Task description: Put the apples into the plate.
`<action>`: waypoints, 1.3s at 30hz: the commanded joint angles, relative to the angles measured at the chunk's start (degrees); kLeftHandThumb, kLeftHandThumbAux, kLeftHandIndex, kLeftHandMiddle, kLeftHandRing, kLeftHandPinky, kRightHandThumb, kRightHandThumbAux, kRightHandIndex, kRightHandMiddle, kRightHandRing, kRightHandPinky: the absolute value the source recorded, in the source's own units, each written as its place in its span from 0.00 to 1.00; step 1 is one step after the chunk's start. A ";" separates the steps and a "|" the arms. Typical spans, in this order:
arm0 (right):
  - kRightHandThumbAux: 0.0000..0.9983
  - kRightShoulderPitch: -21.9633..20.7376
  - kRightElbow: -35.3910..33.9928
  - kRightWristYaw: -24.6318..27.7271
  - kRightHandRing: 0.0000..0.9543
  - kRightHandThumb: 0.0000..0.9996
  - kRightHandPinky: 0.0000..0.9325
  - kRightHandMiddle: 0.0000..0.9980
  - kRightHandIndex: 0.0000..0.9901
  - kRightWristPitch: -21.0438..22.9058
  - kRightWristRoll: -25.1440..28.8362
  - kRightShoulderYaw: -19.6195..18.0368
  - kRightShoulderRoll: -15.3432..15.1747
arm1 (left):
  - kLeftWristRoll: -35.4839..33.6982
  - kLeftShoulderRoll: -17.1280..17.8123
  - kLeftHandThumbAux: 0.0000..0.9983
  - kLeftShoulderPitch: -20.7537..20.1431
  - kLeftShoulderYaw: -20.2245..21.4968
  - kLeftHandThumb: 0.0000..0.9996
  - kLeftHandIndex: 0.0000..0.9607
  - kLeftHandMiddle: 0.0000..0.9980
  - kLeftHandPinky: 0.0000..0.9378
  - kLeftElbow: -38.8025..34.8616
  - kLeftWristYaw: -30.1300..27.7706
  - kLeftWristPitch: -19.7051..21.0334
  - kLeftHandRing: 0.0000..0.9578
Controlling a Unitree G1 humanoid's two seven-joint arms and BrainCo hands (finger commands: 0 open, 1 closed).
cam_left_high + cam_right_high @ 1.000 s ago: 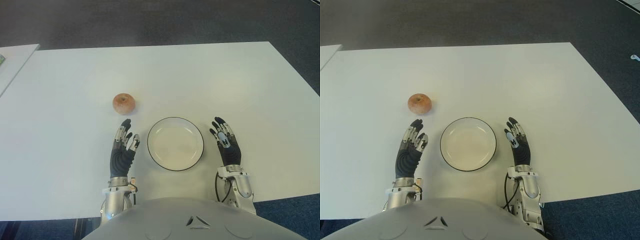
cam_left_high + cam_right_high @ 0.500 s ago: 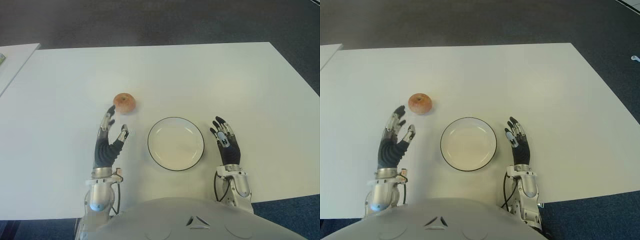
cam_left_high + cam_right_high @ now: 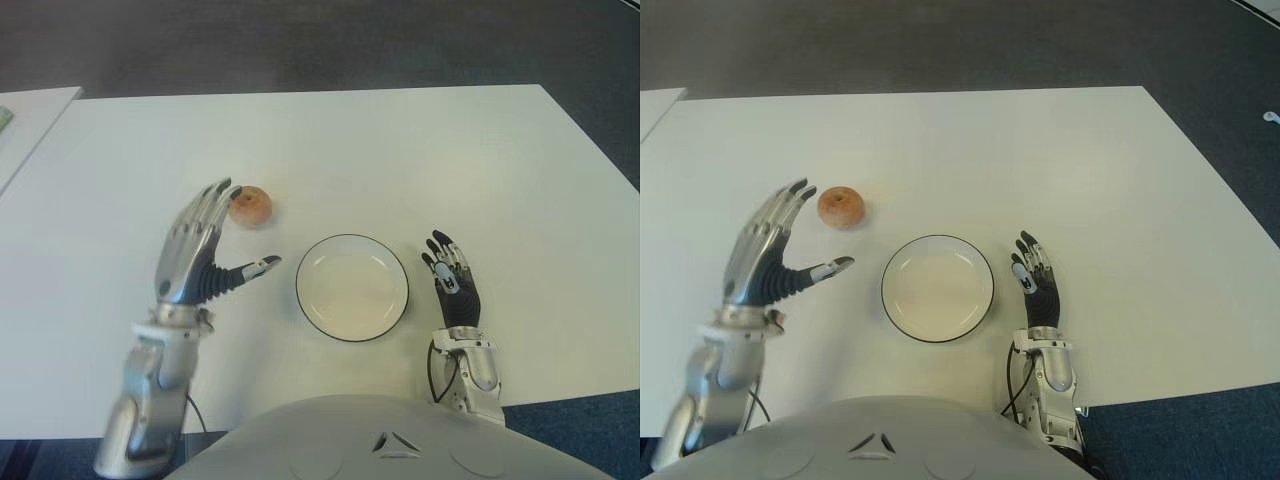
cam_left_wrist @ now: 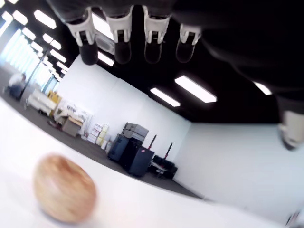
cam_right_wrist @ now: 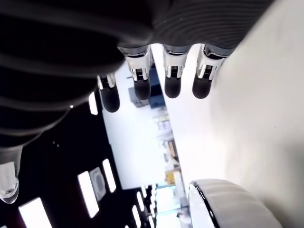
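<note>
A reddish apple [image 3: 249, 206] sits on the white table [image 3: 420, 150], to the far left of the plate. In the left wrist view the apple [image 4: 64, 194] lies below the spread fingers [image 4: 121, 42]. My left hand [image 3: 215, 240] hovers raised and open just left of the apple, fingertips level with it and thumb pointing toward the plate. It holds nothing. The white plate with a black rim [image 3: 351, 237] is empty and stands near the table's front. My right hand [image 3: 453, 290] shows open beside the plate, on its right, and the plate's rim [image 5: 228, 199] appears near its fingers [image 5: 142, 85].
A second white table [image 3: 30, 110] stands at the far left with a narrow gap between. Dark carpet [image 3: 320, 40] lies past the table's far edge and at the right.
My left hand has risen a little, moved left and forward toward the apple, and spread its fingers wider. The right hand, apple and plate have not moved.
</note>
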 commanded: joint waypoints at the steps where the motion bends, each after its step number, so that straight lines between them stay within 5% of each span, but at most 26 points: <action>1: 0.50 -0.13 2.98 0.06 0.01 0.19 0.00 0.08 0.13 -0.60 -0.44 -0.25 0.09 | 6.06 5.73 0.35 -6.69 -0.80 0.32 0.10 0.03 0.08 4.74 -4.48 0.93 0.01; 8: 0.52 -0.57 4.11 0.14 0.02 0.19 0.00 0.08 0.13 -1.37 -0.48 -0.66 -0.34 | 10.57 9.81 0.33 -12.99 -4.78 0.33 0.10 0.01 0.07 10.76 -6.90 1.08 0.00; 16: 0.51 -0.61 4.25 0.16 0.02 0.20 0.00 0.09 0.16 -0.55 0.11 -0.87 -0.51 | 14.17 12.71 0.30 -25.23 -13.40 0.34 0.07 0.00 0.04 24.40 -8.48 -1.68 0.00; 39: 0.52 -1.45 5.87 -0.52 0.03 0.19 0.00 0.09 0.16 -1.03 -0.32 -1.10 -0.17 | 13.40 14.77 0.33 -38.20 -22.52 0.29 0.00 0.00 0.00 42.00 -8.77 -2.98 0.00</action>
